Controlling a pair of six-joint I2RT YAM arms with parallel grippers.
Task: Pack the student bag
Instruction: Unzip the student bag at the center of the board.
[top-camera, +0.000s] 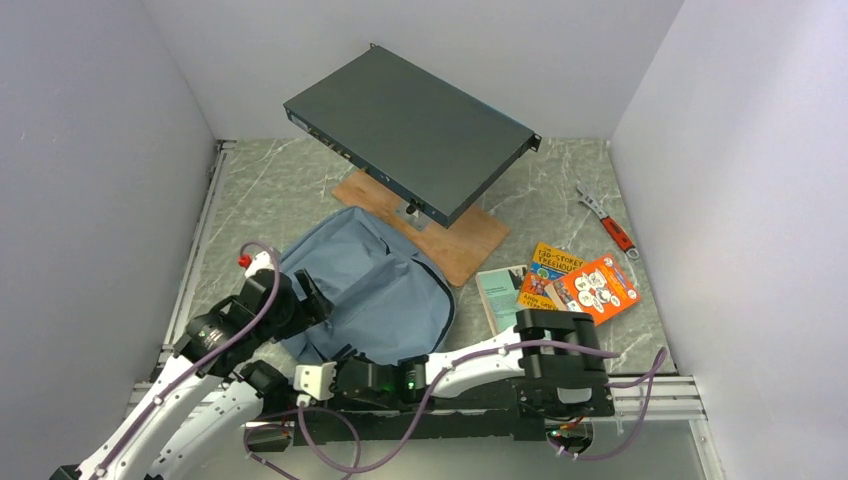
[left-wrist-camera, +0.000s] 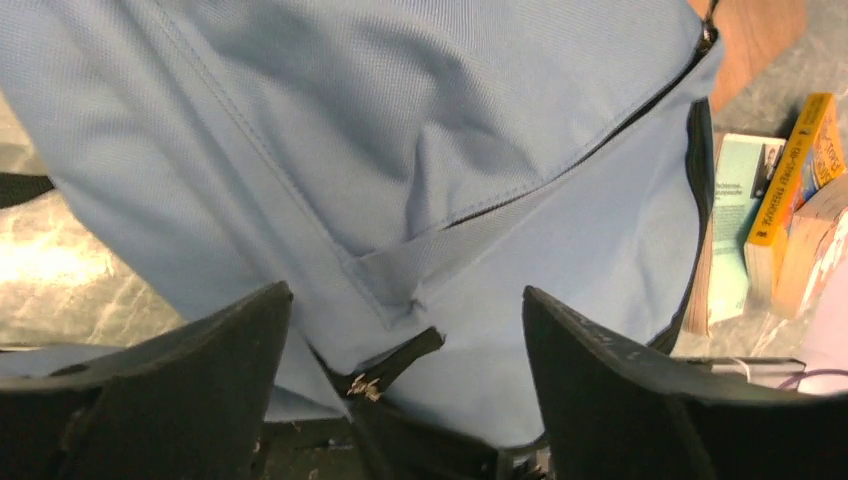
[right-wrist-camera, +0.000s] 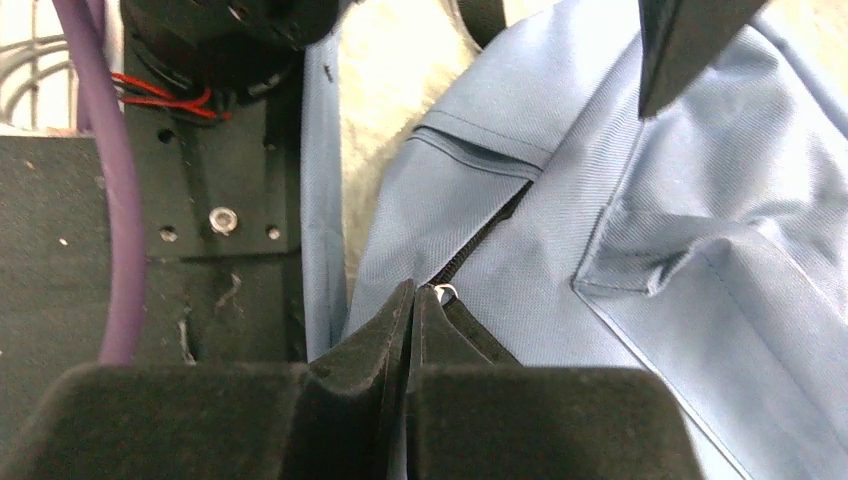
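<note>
**Step in hand: opening the student bag (top-camera: 385, 285); zip looks mostly shut, books (top-camera: 565, 285) not yet packed.**
Bag lies on table (top-camera: 560, 190) centre-left, just ahead of both arms; books sit apart to its right. R gripper (right-wrist-camera: 412, 300): jaws fully closed at near end of zipper (right-wrist-camera: 480, 235); whether fabric or pull is pinched, cannot tell. L gripper (left-wrist-camera: 405, 325): jaws wide apart, holding nothing, over bag's near corner w/ zip tab (left-wrist-camera: 388, 368) between them. Next, prob.: one gripper anchors fabric, other draws slider along track; needs a firm pinch.
</note>
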